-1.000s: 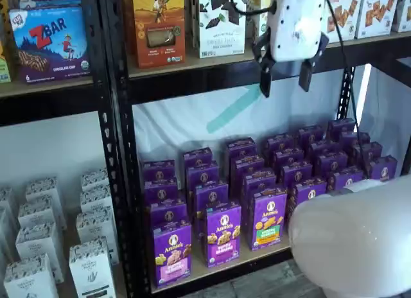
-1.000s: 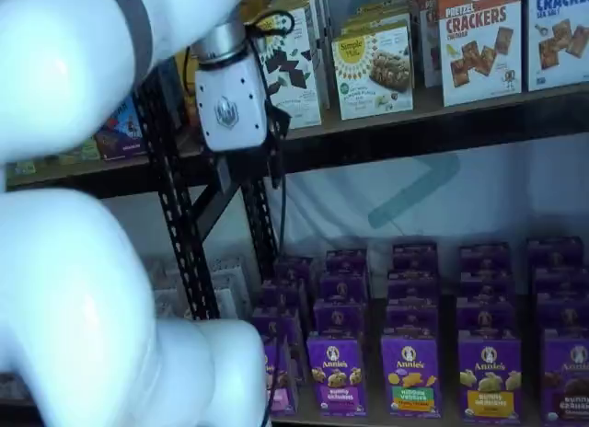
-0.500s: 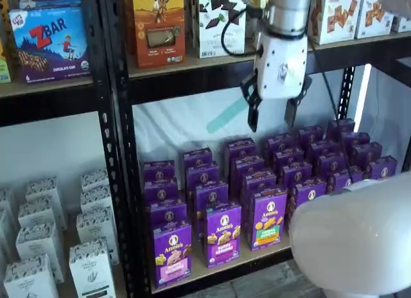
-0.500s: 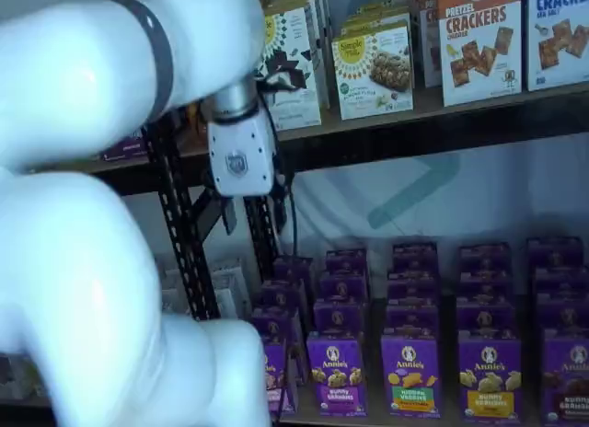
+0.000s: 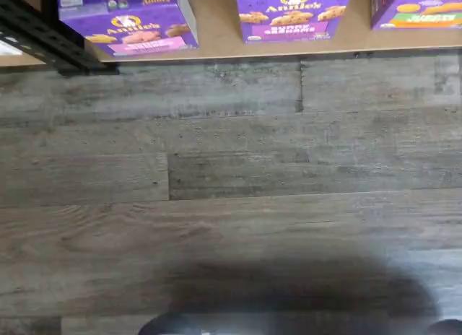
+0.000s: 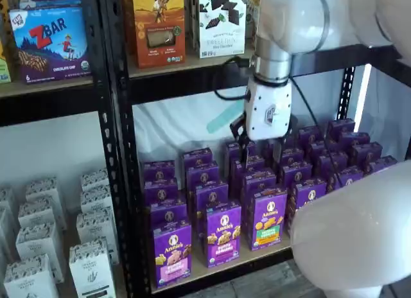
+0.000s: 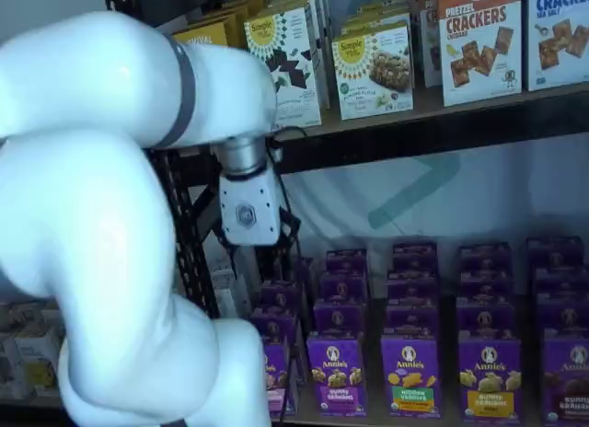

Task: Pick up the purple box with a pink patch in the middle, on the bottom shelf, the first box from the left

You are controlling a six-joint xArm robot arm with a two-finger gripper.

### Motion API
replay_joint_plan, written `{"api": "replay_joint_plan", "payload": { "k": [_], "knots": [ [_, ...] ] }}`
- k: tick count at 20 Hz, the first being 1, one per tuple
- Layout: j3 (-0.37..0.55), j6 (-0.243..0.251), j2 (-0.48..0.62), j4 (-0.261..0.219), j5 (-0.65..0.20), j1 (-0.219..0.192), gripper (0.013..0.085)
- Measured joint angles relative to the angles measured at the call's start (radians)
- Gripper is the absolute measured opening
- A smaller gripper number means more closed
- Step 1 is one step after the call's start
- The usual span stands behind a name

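I saw the purple box [image 6: 171, 252] standing at the front left of the bottom shelf [image 6: 221, 267], beside another purple carton [image 6: 223, 233]. My gripper [image 6: 262, 155] hung above the rows behind, its fingers spread apart and empty.

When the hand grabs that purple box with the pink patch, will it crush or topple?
The purple box looks like a thin cardboard carton, so it probably dents if squeezed hard. It is tall, narrow and likely light, so a nudge may tip it against its close neighbours. The hand hangs above.
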Motion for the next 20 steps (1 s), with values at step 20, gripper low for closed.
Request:
{"api": "replay_joint_plan", "payload": {
  "k": [20],
  "knots": [
    [0.123, -0.043, 0.363, 0.069, -0.495, 0.037, 0.0850]
  ]
}}
